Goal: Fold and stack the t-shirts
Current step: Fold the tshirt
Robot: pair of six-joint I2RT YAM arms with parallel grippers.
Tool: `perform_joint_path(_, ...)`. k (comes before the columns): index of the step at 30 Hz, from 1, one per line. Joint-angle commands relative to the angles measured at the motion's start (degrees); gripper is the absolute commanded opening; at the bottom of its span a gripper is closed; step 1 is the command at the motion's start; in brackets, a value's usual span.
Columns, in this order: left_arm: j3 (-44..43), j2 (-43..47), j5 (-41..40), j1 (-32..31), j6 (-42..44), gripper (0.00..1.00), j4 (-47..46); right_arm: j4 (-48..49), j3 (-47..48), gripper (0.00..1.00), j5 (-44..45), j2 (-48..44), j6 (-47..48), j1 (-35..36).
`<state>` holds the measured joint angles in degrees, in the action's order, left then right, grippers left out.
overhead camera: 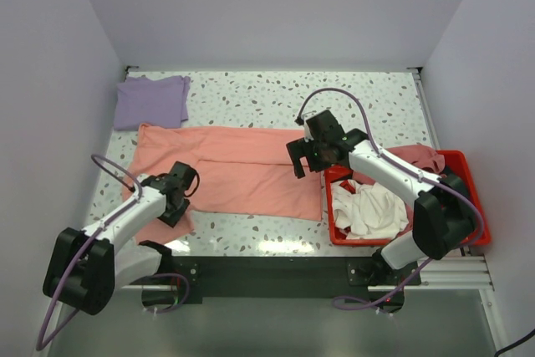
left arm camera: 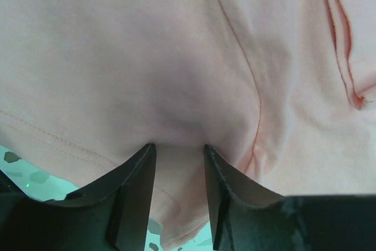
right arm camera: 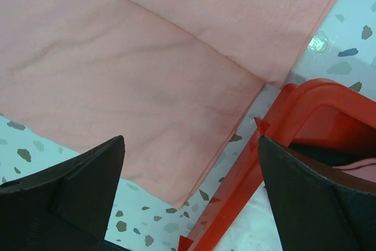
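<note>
From above: salmon t-shirt (overhead camera: 242, 175) spread across the desk (overhead camera: 334, 98), lavender t-shirt (overhead camera: 152, 99) folded at the far-left corner, bare speckled top beyond, red bin (overhead camera: 470, 175) just right. Left wrist: left jaws are part open over bunched salmon cloth near a hem. Right wrist: right jaws gape above the shirt's edge beside the bin's corner.

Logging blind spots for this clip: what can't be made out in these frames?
- Left wrist: whether the left claw presses the salmon-pink cotton t-shirt or merely hovers over it; cloth fills the view.
- Top: that shirt's near-left corner, under the left arm.
- Top: part of the red plastic bin contents, behind the right arm.
</note>
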<state>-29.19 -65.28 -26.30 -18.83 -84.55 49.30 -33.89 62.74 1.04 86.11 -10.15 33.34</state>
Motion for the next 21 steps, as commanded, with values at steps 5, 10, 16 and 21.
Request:
perform_joint_path(5,5.4,0.9,3.4,0.0,-0.8,0.37,-5.1,-0.7,1.4,0.99,2.1,-0.1,-0.5,-0.2)
perform_joint_path(10,4.6,-1.5,2.8,0.0,-0.6,0.09,-5.0,-0.7,1.4,0.99,2.3,0.1,-0.6,-0.6)
perform_joint_path(16,3.7,-2.1,1.6,0.0,0.3,0.0,-4.3,-0.7,1.2,0.99,2.0,-0.4,-0.5,-1.0)
perform_joint_path(21,0.3,0.4,-0.9,0.0,2.2,0.0,-0.5,-0.9,1.1,0.99,-0.9,-1.1,0.3,-0.9)
